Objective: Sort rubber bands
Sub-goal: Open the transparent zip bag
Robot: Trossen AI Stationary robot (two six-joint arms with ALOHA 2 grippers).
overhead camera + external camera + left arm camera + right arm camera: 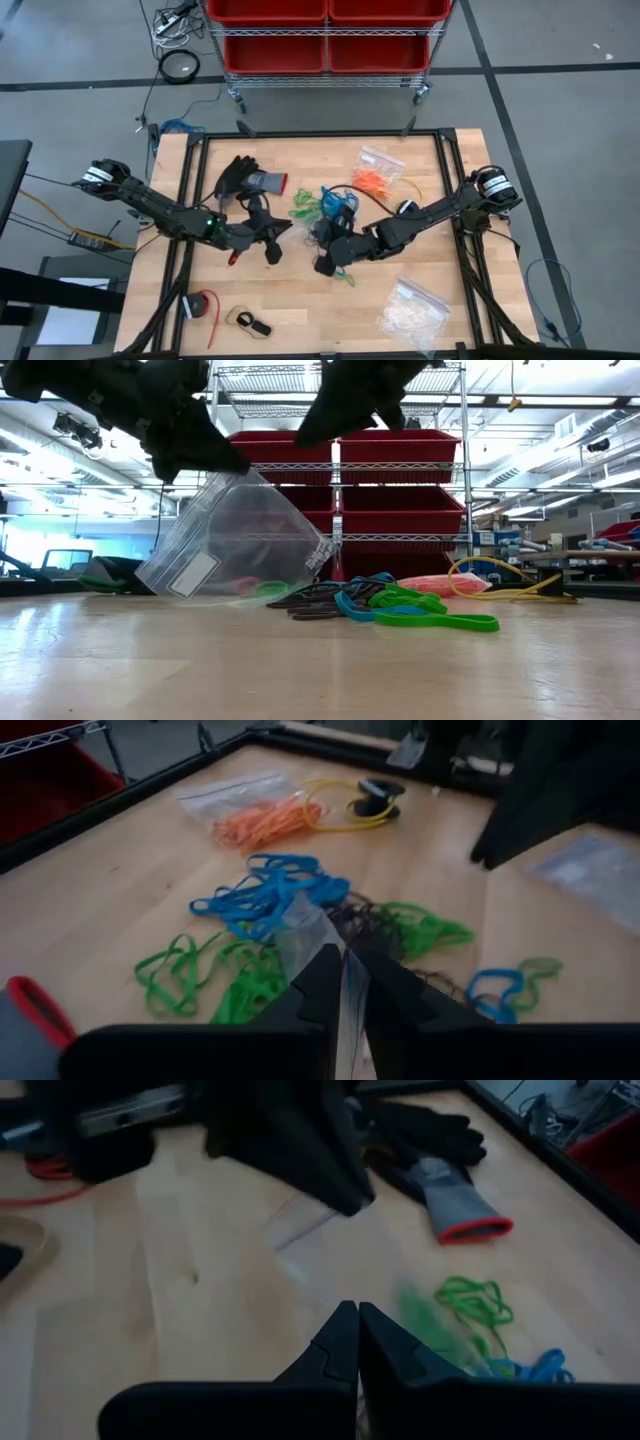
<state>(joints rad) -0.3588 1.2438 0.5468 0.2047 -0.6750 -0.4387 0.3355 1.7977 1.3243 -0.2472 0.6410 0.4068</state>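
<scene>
From above, the pile of rubber bands (322,205), green, blue and dark loops tangled together, lies near the middle of the wooden table (420,270). The left gripper (272,240) sits just beside the pile on the glove side, and the right gripper (330,258) is over the pile. A black and grey glove with a red cuff (250,181) lies near the pile; a clear bag of orange rubber bands (376,176) lies past the pile, toward the red bin cart (325,35), and a clear bag of whitish pieces (412,312) lies well apart from the pile. From table height, a clear zip bag (235,540) hangs tilted from the left gripper (215,460), its lower edge touching the table just beside the pile, where green (435,615), blue and dark loops spread across the wood; a yellow cable (505,582) curls behind them. In the left wrist view the left arm's fingers (325,982) are pinched together on the edge of the clear bag, with blue bands (262,895), green bands (215,978) and dark ones lying just beyond, and the bag of orange bands farther past the pile. In the right wrist view the right gripper (357,1316) has its fingers pressed fully together holding nothing, above the table, with green loops (470,1302) near it and the glove (440,1160) beyond them.
</scene>
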